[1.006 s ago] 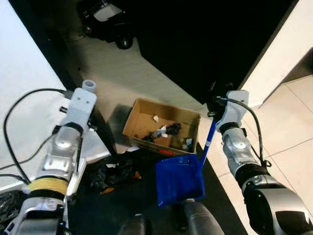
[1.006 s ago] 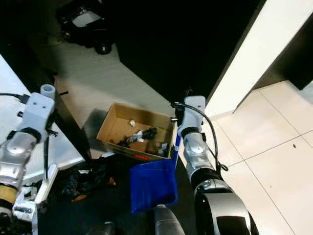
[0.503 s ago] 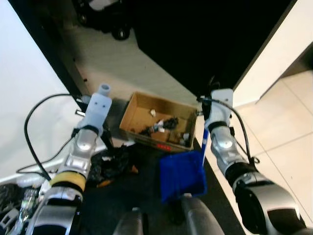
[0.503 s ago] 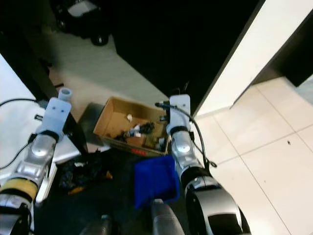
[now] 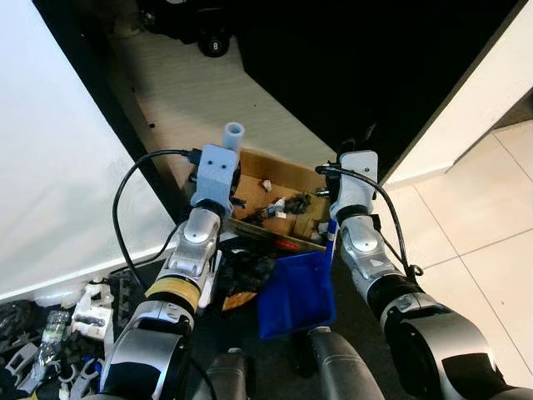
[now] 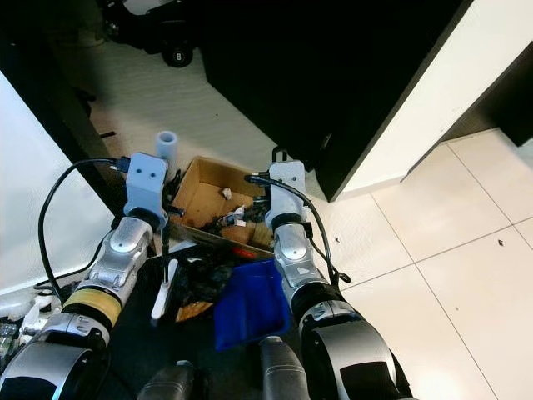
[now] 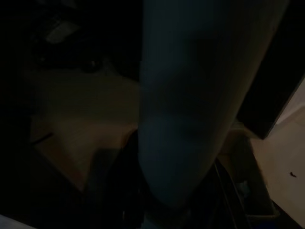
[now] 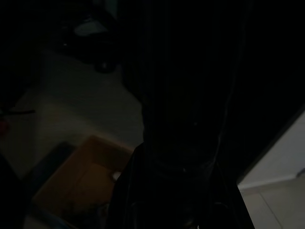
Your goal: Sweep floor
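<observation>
A blue dustpan (image 5: 296, 292) hangs low over the dark floor just in front of a cardboard box (image 5: 293, 177) that holds scraps of rubbish. Its blue handle (image 5: 331, 237) runs up to my right gripper (image 5: 354, 167), which is shut on it. My left gripper (image 5: 218, 171) is shut on a pale grey broom handle (image 5: 233, 133), whose top pokes up above the wrist beside the box's left end. In the left wrist view the pale tube (image 7: 190, 105) looms large and close. Black debris (image 5: 246, 271) lies heaped on the floor left of the dustpan.
A white panel (image 5: 67, 150) rises on the left, and a black cabinet (image 5: 350, 67) stands behind the box. Pale tiles (image 5: 483, 242) spread to the right. A black wheeled object (image 5: 187, 17) sits at the far end. Small clutter (image 5: 50, 325) lies at lower left.
The camera has shifted. My left arm has swung right with the broom handle, closer to the box's left end. The dustpan now sits nearer the debris heap.
</observation>
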Motion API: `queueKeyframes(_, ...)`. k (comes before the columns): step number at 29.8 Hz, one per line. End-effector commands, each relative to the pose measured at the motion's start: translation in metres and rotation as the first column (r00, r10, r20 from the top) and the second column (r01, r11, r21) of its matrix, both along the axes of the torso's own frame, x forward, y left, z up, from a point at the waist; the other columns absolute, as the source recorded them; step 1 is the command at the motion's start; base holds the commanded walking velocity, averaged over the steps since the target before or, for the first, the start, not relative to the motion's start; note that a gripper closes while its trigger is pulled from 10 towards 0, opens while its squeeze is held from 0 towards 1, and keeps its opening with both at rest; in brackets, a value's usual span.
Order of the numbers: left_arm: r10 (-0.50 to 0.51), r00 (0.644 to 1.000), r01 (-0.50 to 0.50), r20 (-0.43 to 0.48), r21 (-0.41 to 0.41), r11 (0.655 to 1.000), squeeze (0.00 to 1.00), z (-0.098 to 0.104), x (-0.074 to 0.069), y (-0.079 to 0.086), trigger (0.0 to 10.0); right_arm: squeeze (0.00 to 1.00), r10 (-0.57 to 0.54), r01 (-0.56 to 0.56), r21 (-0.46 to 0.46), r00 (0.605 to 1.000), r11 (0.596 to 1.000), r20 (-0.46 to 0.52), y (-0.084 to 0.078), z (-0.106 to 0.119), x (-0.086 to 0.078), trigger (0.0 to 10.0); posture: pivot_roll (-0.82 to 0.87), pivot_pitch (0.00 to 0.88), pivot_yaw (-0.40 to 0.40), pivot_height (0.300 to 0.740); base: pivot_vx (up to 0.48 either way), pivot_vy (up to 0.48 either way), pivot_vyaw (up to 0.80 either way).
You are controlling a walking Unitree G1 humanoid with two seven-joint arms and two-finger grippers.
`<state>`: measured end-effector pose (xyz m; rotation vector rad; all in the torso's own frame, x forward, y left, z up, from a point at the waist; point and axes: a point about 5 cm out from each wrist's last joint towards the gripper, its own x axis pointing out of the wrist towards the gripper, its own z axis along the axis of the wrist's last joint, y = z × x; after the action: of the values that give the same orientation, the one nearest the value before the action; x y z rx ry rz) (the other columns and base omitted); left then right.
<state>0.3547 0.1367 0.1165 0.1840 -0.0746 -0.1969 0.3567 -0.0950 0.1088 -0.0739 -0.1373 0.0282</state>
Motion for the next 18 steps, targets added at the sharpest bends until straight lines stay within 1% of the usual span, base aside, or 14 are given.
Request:
queueKeyframes(1, -0.157, 0.986, 0.162, 0.052, -0.088, 0.983, 0.0, 0.007, -0.005, -0.036, 10.0, 0.0, 0.003, -0.003, 0.001, 1.0, 1.0, 0.006, 0.004, -0.002, -0.002, 10.0, 0.0, 0.24, -0.054, 0.74, 0.0, 0.0, 0.0)
queueKeyframes(2, -0.195, 0.979, 0.2, 0.056, -0.101, 0.975, 0.0, 0.007, -0.007, -0.042, 10.0, 0.0, 0.003, -0.003, 0.002, 1.0, 1.0, 0.006, 0.005, -0.002, -0.003, 10.0, 0.0, 0.238, -0.052, 0.74, 0.0, 0.0, 0.0)
queueKeyframes(5, -0.278, 0.958, 0.285, 0.073, -0.129, 0.95, 0.0, 0.01, -0.013, -0.05, 10.0, 0.0, 0.012, -0.012, 0.008, 1.0, 1.0, 0.013, 0.007, -0.001, -0.003, 10.0, 0.0, 0.229, -0.05, 0.74, 0.0, 0.0, 0.0)
queueKeyframes(6, -0.278, 0.958, 0.285, 0.073, -0.129, 0.95, 0.0, 0.01, -0.013, -0.05, 10.0, 0.0, 0.012, -0.012, 0.008, 1.0, 1.0, 0.013, 0.007, -0.001, -0.003, 10.0, 0.0, 0.229, -0.05, 0.74, 0.0, 0.0, 0.0)
queueKeyframes(8, -0.312, 0.946, 0.322, 0.089, -0.148, 0.935, 0.0, 0.013, -0.016, -0.054, 10.0, 0.0, 0.017, -0.017, 0.011, 1.0, 1.0, 0.017, 0.008, 0.0, -0.003, 10.0, 0.0, 0.226, -0.05, 0.74, 0.0, 0.0, 0.0)
queueKeyframes(9, -0.312, 0.946, 0.322, 0.089, -0.148, 0.935, 0.0, 0.013, -0.016, -0.054, 10.0, 0.0, 0.017, -0.017, 0.011, 1.0, 1.0, 0.017, 0.008, 0.0, -0.003, 10.0, 0.0, 0.226, -0.05, 0.74, 0.0, 0.0, 0.0)
queueKeyframes(12, -0.363, 0.924, 0.38, 0.121, -0.166, 0.91, 0.0, 0.022, -0.021, -0.062, 10.0, 0.0, 0.022, -0.022, 0.019, 0.999, 1.0, 0.03, 0.01, 0.004, -0.001, 10.0, 0.01, 0.22, -0.05, 0.74, 0.0, 0.0, 0.0)
queueKeyframes(13, -0.382, 0.915, 0.399, 0.127, -0.157, 0.903, 0.0, 0.024, -0.023, -0.063, 10.0, 0.0, 0.025, -0.026, 0.023, 0.999, 0.999, 0.04, 0.012, 0.006, 0.0, 10.0, 0.01, 0.217, -0.049, 0.74, 0.0, 0.0, 0.0)
queueKeyframes(16, -0.396, 0.909, 0.413, 0.13, -0.15, 0.898, 0.0, 0.025, -0.024, -0.064, 10.0, 0.0, 0.027, -0.028, 0.026, 0.999, 0.999, 0.046, 0.012, 0.008, 0.0, 10.0, 0.0, 0.215, -0.049, 0.74, 0.0, 0.0, 0.0)
queueKeyframes(18, -0.419, 0.9, 0.431, 0.12, -0.093, 0.898, 0.0, 0.027, -0.026, -0.058, 10.0, 0.0, 0.045, -0.048, 0.038, 0.996, 0.998, 0.083, 0.016, 0.017, 0.003, 10.0, 0.0, 0.209, -0.047, 0.74, 0.0, 0.0, 0.0)
